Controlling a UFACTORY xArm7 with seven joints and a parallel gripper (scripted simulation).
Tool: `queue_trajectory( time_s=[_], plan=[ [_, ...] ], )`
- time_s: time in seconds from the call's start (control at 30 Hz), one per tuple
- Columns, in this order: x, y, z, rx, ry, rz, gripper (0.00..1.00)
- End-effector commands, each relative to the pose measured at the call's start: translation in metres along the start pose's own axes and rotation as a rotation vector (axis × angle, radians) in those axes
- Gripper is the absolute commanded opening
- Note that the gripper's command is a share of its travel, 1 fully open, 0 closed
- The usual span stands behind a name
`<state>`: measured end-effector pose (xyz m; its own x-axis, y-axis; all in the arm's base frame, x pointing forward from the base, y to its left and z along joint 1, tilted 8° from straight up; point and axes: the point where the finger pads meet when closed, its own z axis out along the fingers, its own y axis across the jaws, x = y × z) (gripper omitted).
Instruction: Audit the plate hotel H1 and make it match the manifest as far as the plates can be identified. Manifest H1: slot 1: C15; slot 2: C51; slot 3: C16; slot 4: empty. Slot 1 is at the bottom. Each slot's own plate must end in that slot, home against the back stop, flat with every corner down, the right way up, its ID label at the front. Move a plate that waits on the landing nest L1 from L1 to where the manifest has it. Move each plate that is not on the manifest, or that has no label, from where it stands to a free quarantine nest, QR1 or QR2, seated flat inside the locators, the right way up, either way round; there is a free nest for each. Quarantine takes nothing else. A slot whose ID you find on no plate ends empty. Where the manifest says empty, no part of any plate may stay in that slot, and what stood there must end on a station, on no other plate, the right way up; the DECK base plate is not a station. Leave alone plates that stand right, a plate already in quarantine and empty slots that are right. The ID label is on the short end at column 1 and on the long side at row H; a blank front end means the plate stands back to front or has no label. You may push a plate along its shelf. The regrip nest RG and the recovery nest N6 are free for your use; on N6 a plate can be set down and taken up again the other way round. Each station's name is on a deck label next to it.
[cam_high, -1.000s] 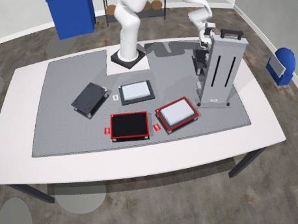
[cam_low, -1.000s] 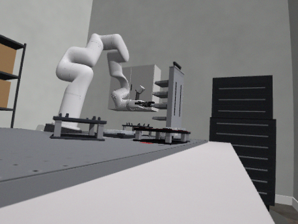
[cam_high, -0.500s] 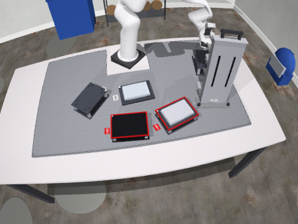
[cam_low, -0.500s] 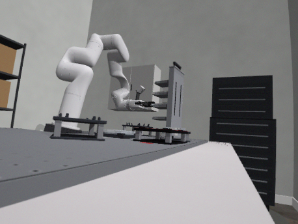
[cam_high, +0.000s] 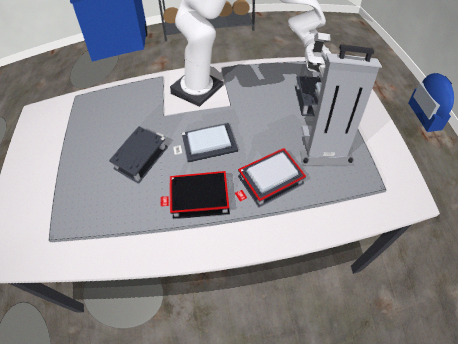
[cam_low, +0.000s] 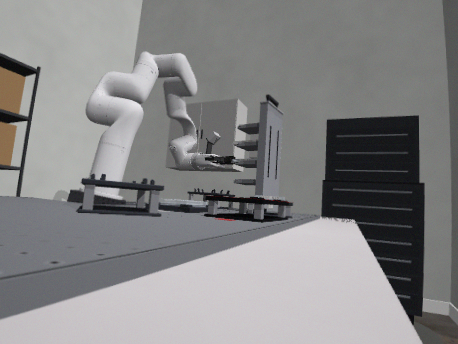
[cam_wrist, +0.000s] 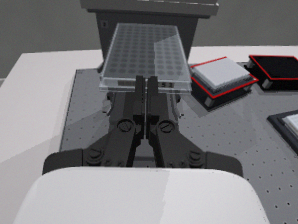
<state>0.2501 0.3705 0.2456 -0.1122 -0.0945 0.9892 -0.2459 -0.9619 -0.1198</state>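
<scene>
My gripper (cam_wrist: 146, 89) is fully closed with nothing between the fingers; the two fingertips are pressed together and meet the front edge of a clear well plate (cam_wrist: 145, 57). Only the wrist view shows this: the plate lies on a shelf of the plate hotel (cam_wrist: 150, 10), its wells visible from above, its near end projecting toward me. I cannot read any label on that end.

The top view hides that plate behind the hotel (cam_high: 345, 107), a grey tower with a black handle on top and two dark slots down its side panel. The exterior view shows the hotel (cam_low: 270, 150) from the side, with shelves stacked up its front and my gripper (cam_low: 231, 160) level with one of the middle ones.

The hotel stands on a grey perforated deck plate (cam_high: 90, 210), which rests on a white table (cam_high: 210, 260) over a mottled brown floor. Beyond the hotel, the exterior view shows a black drawer cabinet (cam_low: 372, 175) against a grey wall.

Just in front of the hotel, a red-bordered nest (cam_high: 298, 172) holds a pale plate (cam_high: 270, 172). Further from the hotel, a second red-bordered nest (cam_high: 199, 192) shows a black surface. Behind it, a dark nest (cam_high: 192, 152) holds another pale plate (cam_high: 209, 139). Farthest from the hotel, a dark raised nest (cam_high: 138, 152) sits at an angle.
</scene>
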Motion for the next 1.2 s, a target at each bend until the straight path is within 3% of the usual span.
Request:
queue_trajectory(
  time_s=[0.0,1.17],
  plan=[
    [0.001,-0.001,-0.003,-0.001,0.000,0.003,0.00],
    [0.001,-0.001,-0.055,-0.001,0.000,0.003,0.00]
  ],
)
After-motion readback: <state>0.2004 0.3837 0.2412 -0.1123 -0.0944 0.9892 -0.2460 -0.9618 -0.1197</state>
